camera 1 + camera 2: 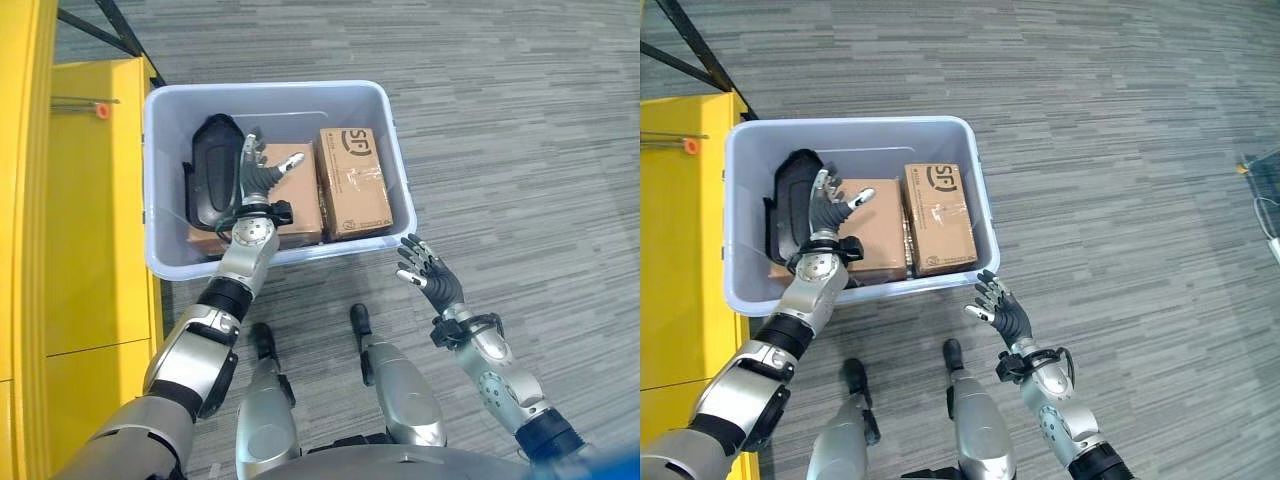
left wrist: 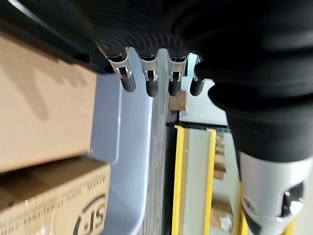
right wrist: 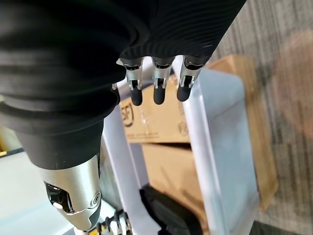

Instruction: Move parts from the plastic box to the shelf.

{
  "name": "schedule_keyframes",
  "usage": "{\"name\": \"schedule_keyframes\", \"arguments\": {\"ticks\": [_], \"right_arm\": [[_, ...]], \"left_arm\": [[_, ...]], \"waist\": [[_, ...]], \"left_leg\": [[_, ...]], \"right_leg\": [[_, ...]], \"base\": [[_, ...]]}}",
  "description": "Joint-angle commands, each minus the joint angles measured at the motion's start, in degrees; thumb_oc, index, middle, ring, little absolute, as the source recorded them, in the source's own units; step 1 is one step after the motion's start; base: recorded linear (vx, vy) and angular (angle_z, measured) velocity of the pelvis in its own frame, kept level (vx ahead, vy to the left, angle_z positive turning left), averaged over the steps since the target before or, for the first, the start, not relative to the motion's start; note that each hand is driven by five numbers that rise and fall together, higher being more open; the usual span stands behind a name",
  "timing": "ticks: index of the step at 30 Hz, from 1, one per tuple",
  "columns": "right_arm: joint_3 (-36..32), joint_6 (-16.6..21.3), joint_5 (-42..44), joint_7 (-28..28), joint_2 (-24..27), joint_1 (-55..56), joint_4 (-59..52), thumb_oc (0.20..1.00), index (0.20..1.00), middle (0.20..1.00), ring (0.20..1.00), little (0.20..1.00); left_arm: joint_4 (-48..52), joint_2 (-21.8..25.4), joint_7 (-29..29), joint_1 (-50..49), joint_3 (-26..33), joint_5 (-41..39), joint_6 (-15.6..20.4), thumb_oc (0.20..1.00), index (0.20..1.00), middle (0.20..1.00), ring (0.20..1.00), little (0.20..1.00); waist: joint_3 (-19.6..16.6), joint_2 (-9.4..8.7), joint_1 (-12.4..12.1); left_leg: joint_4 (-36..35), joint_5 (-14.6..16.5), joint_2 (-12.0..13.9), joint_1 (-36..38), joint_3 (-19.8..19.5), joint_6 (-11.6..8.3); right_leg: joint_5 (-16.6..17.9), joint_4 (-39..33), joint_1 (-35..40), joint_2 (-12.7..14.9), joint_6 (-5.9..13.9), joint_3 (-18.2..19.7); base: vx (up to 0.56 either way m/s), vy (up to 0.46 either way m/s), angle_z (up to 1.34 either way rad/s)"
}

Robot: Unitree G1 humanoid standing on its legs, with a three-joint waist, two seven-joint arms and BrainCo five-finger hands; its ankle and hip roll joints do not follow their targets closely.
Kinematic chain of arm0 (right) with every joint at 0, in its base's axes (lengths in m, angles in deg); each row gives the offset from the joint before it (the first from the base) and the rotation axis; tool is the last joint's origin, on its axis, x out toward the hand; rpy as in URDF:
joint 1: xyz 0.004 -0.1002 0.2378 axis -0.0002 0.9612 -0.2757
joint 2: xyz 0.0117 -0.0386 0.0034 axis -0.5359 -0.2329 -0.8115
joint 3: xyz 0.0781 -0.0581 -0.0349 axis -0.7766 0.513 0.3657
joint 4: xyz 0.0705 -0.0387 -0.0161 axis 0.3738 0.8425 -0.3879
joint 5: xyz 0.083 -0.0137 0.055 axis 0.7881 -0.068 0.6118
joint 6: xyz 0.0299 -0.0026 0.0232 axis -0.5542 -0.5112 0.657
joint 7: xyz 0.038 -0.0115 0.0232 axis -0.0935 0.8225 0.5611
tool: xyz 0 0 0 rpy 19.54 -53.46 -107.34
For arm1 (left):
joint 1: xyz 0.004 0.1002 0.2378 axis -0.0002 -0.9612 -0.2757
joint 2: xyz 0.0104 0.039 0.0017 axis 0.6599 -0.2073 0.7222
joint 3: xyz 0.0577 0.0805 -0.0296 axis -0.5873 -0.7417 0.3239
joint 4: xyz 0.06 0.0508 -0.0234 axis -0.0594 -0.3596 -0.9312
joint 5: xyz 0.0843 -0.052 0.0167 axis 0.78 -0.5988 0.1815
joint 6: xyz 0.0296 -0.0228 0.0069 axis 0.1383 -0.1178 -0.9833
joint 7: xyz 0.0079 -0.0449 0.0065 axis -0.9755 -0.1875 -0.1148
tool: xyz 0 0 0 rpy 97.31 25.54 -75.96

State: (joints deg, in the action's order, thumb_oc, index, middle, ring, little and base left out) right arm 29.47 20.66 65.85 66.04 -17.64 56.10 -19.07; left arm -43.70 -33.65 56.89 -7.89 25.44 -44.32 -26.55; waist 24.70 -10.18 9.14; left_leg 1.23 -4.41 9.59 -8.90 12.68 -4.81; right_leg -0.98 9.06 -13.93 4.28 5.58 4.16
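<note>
Over the plastic box (image 1: 395, 150), left hand (image 1: 258, 172) spread above a cardboard box (image 1: 290, 205), empty, right hand (image 1: 430, 275) open outside.

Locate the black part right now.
In the left eye view, the black part lies in the plastic box's left end, beside the cardboard boxes, by the left hand.

Both head eyes look steeply down on the plastic box (image 1: 268, 100); wrist views peer closely along fingers.

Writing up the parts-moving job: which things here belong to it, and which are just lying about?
Job:
plastic box
black part
plain carton
printed carton
yellow shelf
left hand, open over the box
right hand, open outside it

Lying about:
black frame
</note>
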Motion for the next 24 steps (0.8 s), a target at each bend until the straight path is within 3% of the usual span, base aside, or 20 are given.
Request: {"name": "schedule_keyframes", "arguments": {"ticks": [1,11,24], "right_arm": [[-0.19,3.97,-0.21,-0.04,0.52,0.2,-4.16,1.0,1.0,1.0,1.0,1.0],[0.07,4.43,-0.32,0.57,0.54,1.4,-4.46,1.0,1.0,1.0,1.0,1.0],[1.06,4.56,0.47,2.67,2.55,2.69,-4.89,1.0,1.0,1.0,1.0,1.0]], "left_arm": [[0.4,3.38,2.59,2.15,2.39,1.14,3.57,1.0,1.0,1.0,1.0,1.0],[10.93,6.55,5.89,0.13,4.77,3.69,5.68,1.0,1.0,1.0,1.0,1.0],[-0.56,11.87,5.79,7.38,1.96,6.32,3.23,1.0,1.0,1.0,1.0,1.0]], "waist": [[-1.7,-1.81,-1.34],[-0.67,-2.82,-2.53],[0.4,-4.16,-1.82]], "left_leg": [[10.76,7.67,4.01,-1.44,-1.42,-2.49],[11.66,7.99,4.27,-3.44,-2.91,-2.51],[13.97,8.37,4.36,-6.81,-4.1,-2.43]], "right_leg": [[4.34,1.12,-2.68,5.76,4.02,-0.23],[4.16,1.26,-2.99,5.96,3.86,-1.65],[4.77,1.25,-4.51,6.17,4.13,-1.84]], "base": [[0.01,-0.035,-0.04],[0.01,-0.014,0.05],[0.0,-0.001,0.04]]}}
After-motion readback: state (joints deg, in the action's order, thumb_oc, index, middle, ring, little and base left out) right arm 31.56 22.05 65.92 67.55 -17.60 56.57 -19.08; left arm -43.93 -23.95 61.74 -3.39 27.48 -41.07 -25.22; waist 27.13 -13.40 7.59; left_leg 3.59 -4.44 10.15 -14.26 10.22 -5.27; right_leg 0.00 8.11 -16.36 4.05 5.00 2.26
